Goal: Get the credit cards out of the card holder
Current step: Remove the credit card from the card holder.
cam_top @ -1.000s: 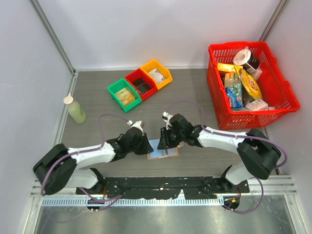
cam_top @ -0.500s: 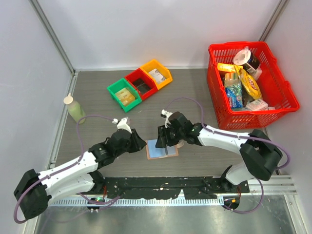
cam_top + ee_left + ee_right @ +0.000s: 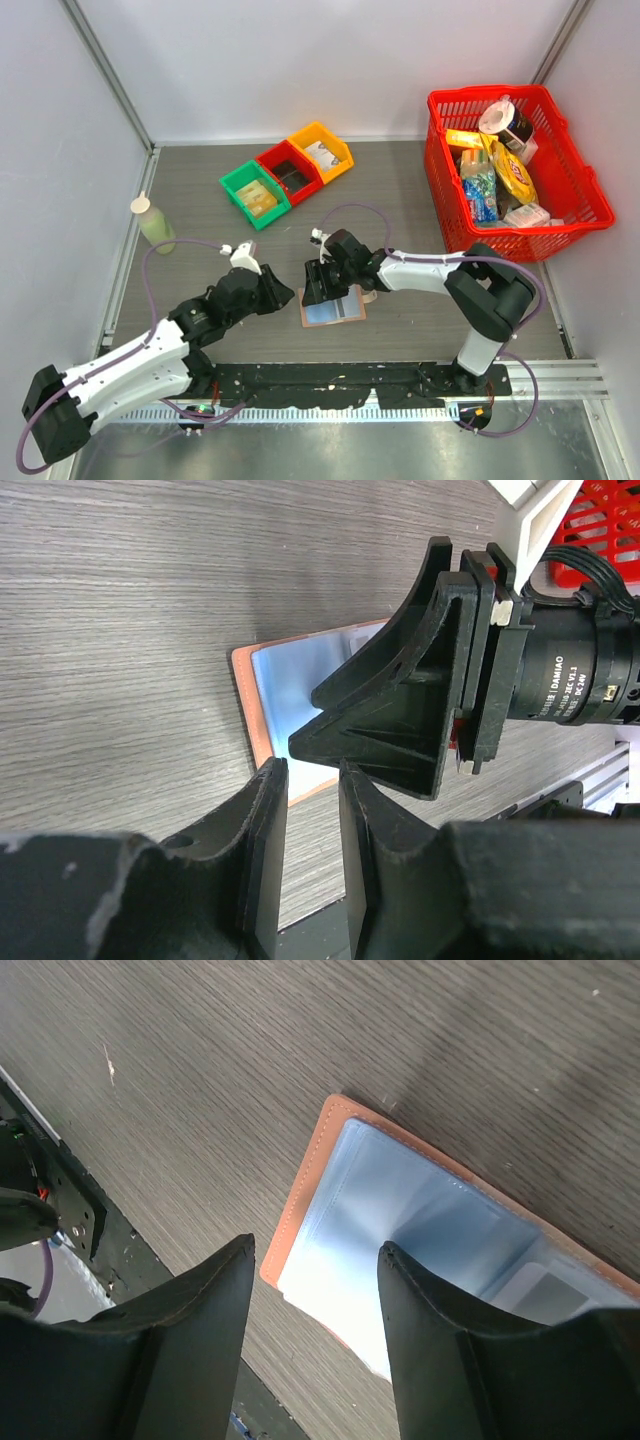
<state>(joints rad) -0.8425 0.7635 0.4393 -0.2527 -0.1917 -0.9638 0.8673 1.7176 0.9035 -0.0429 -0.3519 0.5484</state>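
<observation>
The card holder (image 3: 338,310) lies spread open on the table, with a tan-pink rim and pale blue lining (image 3: 400,1200). One pale credit card (image 3: 545,1290) shows tucked in a clear pocket at its right; any others are hidden. My right gripper (image 3: 312,290) hangs over the holder's left half, jaws open and empty (image 3: 315,1250). My left gripper (image 3: 283,296) sits just left of the holder, apart from it. Its jaws (image 3: 310,770) stand a narrow gap apart with nothing between them. In the left wrist view the right gripper (image 3: 400,710) covers most of the holder (image 3: 285,675).
Green (image 3: 255,195), red (image 3: 290,172) and yellow (image 3: 322,150) bins stand at the back. A full red basket (image 3: 560,215) is at the back right. A pale green bottle (image 3: 155,225) stands at the left. The black mounting rail (image 3: 320,380) runs along the near edge.
My left gripper has drawn back leftward off the holder and its jaws have parted a little. My right gripper has slid left over the holder and opened wider.
</observation>
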